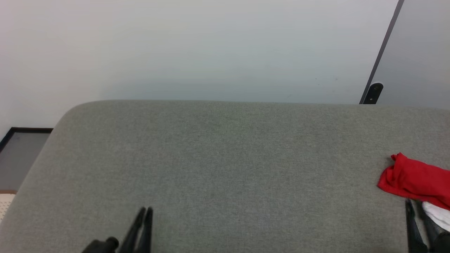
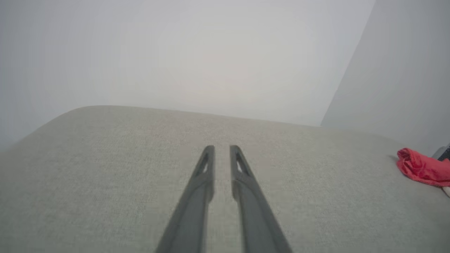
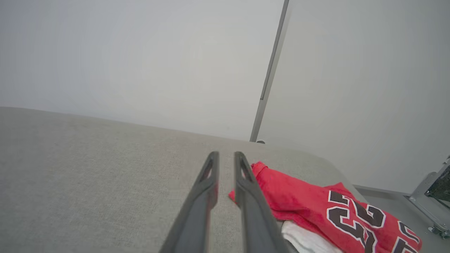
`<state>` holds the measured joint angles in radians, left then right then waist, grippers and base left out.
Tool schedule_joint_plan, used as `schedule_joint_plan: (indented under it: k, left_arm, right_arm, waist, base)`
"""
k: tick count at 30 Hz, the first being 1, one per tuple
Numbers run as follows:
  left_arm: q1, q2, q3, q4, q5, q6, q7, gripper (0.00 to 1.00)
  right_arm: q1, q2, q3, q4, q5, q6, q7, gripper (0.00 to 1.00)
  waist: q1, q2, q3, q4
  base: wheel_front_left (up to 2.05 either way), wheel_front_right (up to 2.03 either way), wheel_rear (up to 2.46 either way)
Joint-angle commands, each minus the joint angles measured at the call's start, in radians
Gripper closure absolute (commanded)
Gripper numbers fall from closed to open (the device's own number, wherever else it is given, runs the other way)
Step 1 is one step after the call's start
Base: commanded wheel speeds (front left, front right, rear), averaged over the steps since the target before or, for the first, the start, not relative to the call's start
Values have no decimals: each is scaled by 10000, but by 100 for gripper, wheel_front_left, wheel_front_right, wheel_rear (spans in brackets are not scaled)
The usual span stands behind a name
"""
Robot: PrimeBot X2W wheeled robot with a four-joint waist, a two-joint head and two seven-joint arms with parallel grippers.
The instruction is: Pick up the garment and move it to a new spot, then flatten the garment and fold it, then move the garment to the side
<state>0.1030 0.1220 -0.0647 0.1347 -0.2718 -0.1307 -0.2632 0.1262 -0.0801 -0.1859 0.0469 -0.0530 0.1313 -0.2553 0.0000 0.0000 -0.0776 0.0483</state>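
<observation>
With both grippers' fingers nearly closed and empty, the right gripper [image 3: 226,154] should spread wide, then pinch the crumpled garment [image 3: 299,196] deeply.

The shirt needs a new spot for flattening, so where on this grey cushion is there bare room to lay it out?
The cushion lies bare from its rounded left corner across the middle, between the left gripper and the back edge. The crowded part is the right end, where the bunched garment lies beside the right gripper.
</observation>
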Motion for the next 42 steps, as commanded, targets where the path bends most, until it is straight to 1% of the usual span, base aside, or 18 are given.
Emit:
schedule_joint_plan:
  k: [1, 6, 23, 42]
  left_arm:
    - [16, -9, 0, 31, -59, 0, 10, 100]
    - [-93, -36, 80, 109, -970, 6, 225, 100]
    - [-591, -109, 367, 374, -3862, 1, 943, 100]
    - [-987, -202, 650, 528, -6341, 0, 1594, 100]
  right_arm:
    - [-12, 9, -14, 63, 52, 0, 26, 100]
    - [-259, 33, -85, 325, 1098, 0, 379, 100]
    - [-671, 90, 187, 597, 4643, -2, 1050, 100]
    - [-1125, 138, 331, 930, 7677, -3, 1710, 100]
  waist:
    - [0, 0, 2, -1]
    - [0, 0, 32, -19]
    - [0, 0, 141, -85]
    - [0, 0, 258, -154]
  base:
    - [0, 0, 0]
    - [0, 0, 0]
    - [0, 0, 0]
    - [0, 0, 0]
